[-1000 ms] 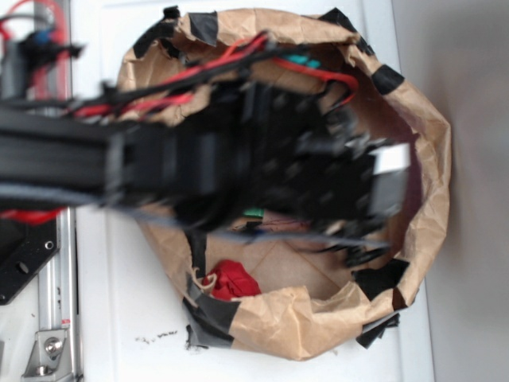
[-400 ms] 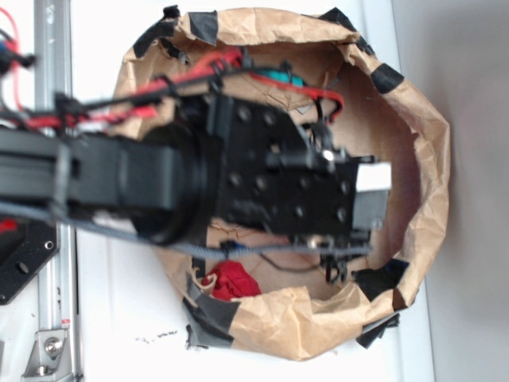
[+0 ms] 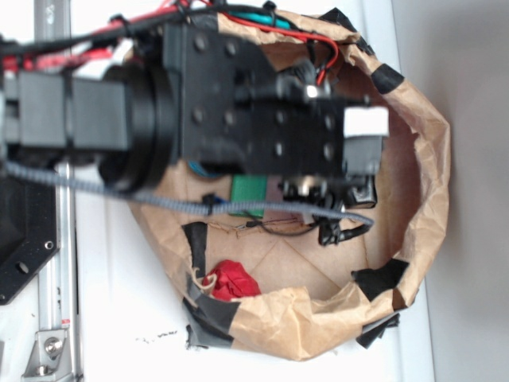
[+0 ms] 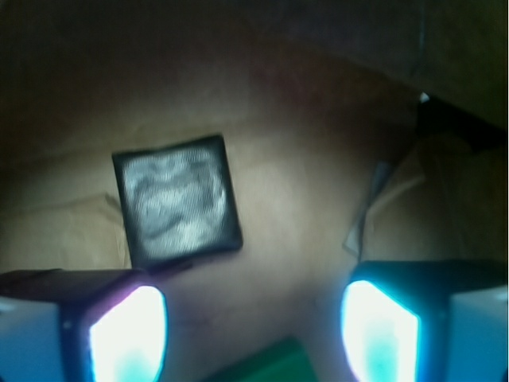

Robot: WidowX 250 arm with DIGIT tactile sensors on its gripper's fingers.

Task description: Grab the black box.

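Wrist view: black box [image 4: 176, 199] lies flat on the brown paper [image 4: 302, 159], left of centre, beyond the tool [image 4: 253, 330]. Tool is released, fingers wide apart, nothing held. Green block [image 4: 258, 364] sits just beneath it. Risk: descending here, the left finger [image 4: 127, 334] strikes the box edge or clamps the green block instead.

Exterior view: arm [image 3: 199, 103] partly hides black box; green block [image 3: 256, 189] partly covered. Wrist view: green block [image 4: 266, 364] cropped at bottom edge.
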